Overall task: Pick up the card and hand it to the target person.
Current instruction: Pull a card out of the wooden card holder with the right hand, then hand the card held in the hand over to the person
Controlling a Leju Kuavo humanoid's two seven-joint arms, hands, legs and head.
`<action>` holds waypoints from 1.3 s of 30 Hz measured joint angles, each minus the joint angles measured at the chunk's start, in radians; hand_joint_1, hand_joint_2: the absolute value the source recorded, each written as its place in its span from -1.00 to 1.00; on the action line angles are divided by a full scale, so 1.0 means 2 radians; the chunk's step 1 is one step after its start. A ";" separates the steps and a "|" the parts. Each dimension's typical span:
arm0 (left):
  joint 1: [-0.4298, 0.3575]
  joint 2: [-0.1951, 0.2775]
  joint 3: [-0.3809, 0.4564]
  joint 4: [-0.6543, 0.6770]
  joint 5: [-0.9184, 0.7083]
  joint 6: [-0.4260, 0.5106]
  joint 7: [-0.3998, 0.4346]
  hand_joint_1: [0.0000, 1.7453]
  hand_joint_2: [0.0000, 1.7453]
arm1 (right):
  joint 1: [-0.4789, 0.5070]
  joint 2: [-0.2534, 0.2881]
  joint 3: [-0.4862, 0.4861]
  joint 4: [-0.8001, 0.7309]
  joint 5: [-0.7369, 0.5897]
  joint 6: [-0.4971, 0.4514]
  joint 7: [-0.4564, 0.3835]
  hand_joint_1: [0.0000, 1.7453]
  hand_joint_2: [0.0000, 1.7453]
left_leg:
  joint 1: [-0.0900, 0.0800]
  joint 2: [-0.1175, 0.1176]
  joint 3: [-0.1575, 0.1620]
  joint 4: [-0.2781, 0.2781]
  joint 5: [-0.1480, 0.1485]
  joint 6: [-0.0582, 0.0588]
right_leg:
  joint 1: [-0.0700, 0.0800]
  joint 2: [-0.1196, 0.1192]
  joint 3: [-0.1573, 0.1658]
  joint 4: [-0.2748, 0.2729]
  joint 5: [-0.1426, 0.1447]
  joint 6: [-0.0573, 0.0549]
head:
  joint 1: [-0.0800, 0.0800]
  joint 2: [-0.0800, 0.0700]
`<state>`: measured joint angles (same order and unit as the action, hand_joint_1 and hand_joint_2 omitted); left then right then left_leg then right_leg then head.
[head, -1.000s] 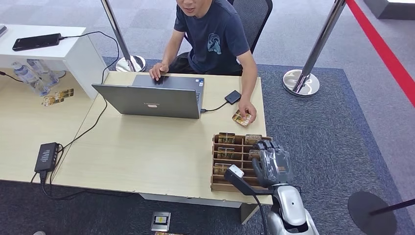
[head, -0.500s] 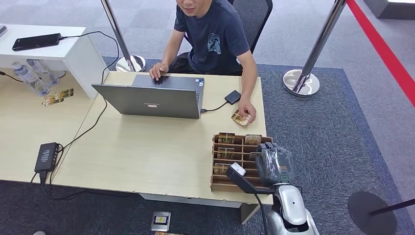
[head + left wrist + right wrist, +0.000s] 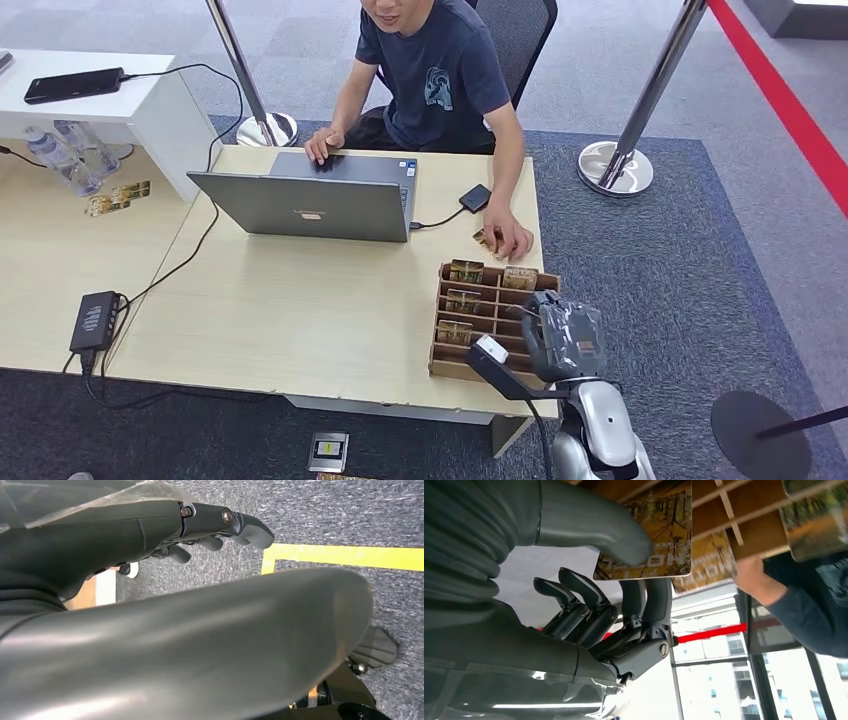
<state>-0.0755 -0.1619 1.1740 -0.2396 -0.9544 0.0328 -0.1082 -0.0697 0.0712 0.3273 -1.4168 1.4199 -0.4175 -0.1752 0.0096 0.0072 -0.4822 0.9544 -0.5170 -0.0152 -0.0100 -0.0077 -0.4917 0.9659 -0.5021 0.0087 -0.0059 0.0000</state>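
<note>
Head view: the right robot hand point(image 3: 563, 337) sits at the near right corner of the wooden card rack point(image 3: 450, 362) on the table point(image 3: 300, 310), its fingers curled over the rack's right-hand slots. The seated person point(image 3: 440, 80) is beyond the robot hand, across the rack, with one hand point(image 3: 512, 240) resting on a loose card just past the rack's far edge. To do this step well, I judge the card should be drawn straight out of its slot, clear of the dividers, before the arm swings toward that waiting hand.

Left wrist view: the left robot hand point(image 3: 215, 527) hangs over grey carpet with a yellow floor line point(image 3: 345, 556) beyond it. Its fingers are loosely apart and hold nothing.

Right wrist view: the right robot hand pinches a card point(image 3: 651, 535) with a forest picture, the thumb point(image 3: 599, 527) pressing on its face and two fingers point(image 3: 656, 600) behind it; the remaining fingers are curled. The card is right at the rack's slots, and whether it has fully cleared them cannot be told. Other cards point(image 3: 814, 522) stand in slots beside it.
</note>
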 joint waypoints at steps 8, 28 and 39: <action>0.000 0.000 0.002 0.000 -0.004 -0.001 -0.005 -1.00 -1.00 | 0.028 -0.011 -0.004 -0.111 -0.040 -0.002 -0.034 1.00 1.00 | 0.000 0.000 0.000 0.000 0.000 0.000 | 0.000 0.000 0.000 0.000 0.000 0.000 | 0.000 0.000; -0.008 -0.007 0.005 0.004 -0.010 -0.002 -0.008 -1.00 -1.00 | -0.195 0.043 0.028 0.115 -0.081 -0.008 -0.036 1.00 1.00 | 0.000 0.000 -0.001 0.000 0.002 0.000 | 0.000 0.000 0.000 0.001 0.002 -0.001 | 0.000 0.000; -0.008 -0.007 0.005 0.004 -0.020 -0.006 -0.010 -1.00 -1.00 | -0.285 0.075 0.027 0.299 -0.073 -0.036 -0.008 -0.52 1.00 | 0.000 0.000 -0.001 0.000 0.002 -0.001 | 0.000 0.000 -0.001 0.001 0.002 -0.001 | 0.000 0.000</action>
<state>-0.0913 -0.1761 1.1845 -0.2308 -0.9953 0.0210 -0.1291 -0.6399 0.2219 0.3814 -0.8197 1.2732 -0.4892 -0.1911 0.0099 0.0074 -0.4838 0.9544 -0.5131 -0.0163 -0.0099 -0.0077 -0.4931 0.9674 -0.4991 0.0076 -0.0059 0.0000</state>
